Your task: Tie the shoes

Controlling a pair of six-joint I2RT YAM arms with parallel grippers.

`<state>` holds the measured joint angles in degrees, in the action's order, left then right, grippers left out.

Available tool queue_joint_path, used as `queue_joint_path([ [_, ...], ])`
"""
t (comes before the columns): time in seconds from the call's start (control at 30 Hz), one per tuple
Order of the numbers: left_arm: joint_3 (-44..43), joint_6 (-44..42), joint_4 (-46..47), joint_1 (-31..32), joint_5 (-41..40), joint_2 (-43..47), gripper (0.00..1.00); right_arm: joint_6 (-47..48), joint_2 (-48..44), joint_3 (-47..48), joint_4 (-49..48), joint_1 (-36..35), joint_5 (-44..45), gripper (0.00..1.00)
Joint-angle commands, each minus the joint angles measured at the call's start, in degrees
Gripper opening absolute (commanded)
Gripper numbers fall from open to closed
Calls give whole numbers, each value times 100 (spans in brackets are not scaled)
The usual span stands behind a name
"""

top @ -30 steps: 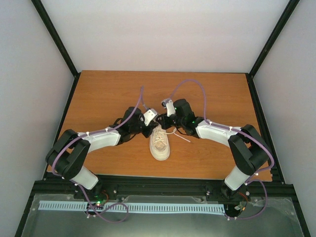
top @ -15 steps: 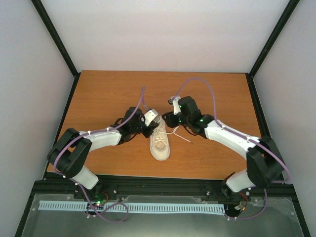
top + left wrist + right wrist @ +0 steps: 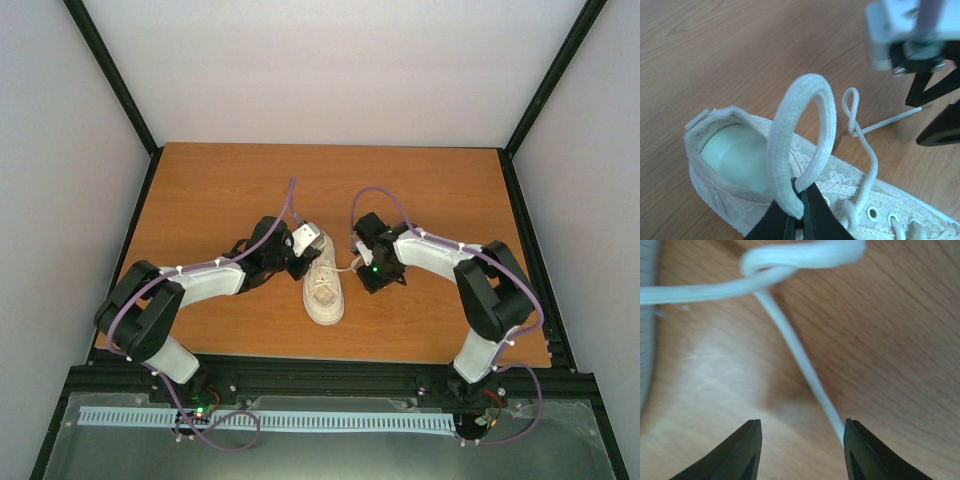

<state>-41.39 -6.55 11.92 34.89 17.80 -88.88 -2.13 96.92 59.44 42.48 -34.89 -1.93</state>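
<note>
L tool (image 3: 799,214) pinches lace loop (image 3: 790,125) upright above sneaker (image 3: 324,292) heel; R tool (image 3: 801,440), spread wide, hovers over loose lace (image 3: 800,360) lying diagonally on worktop (image 3: 890,340), R arm nearest.

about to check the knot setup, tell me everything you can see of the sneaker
The sneaker is a cream low-top with a lace-patterned fabric upper, pale sole, ringed eyelets and a heel tab. It sits on its sole on the wooden table, toe toward the arm bases, untied. One white lace loop stands over its pale green opening, pinched in the left gripper's shut jaws. The other lace trails across the table between the right gripper's open jaws.
</note>
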Motion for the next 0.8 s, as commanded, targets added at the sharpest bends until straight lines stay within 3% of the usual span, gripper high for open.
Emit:
queue_joint_path([
  [0.0,-98,-194,-26,44,52,148,1,416,458,368,305,199,56,46],
  [0.07,-97,-206,-32,44,62,157,1,479,642,349,307,204,-126,42],
  [0.23,-80,-234,-15,43,35,157,1,547,625,114,305,209,-359,4],
  [0.37,-72,-247,1,39,32,139,1,632,-114,92,144,458,-733,3],
  [0.53,-58,-301,70,43,94,118,1,604,-917,496,-1350,908,-3075,3],
  [0.67,43,-391,174,44,89,153,1,-282,-444,1217,-3001,921,-4454,3],
  [0.77,82,-439,207,44,6,209,1,-1312,126,1705,-3836,818,-4650,3],
])
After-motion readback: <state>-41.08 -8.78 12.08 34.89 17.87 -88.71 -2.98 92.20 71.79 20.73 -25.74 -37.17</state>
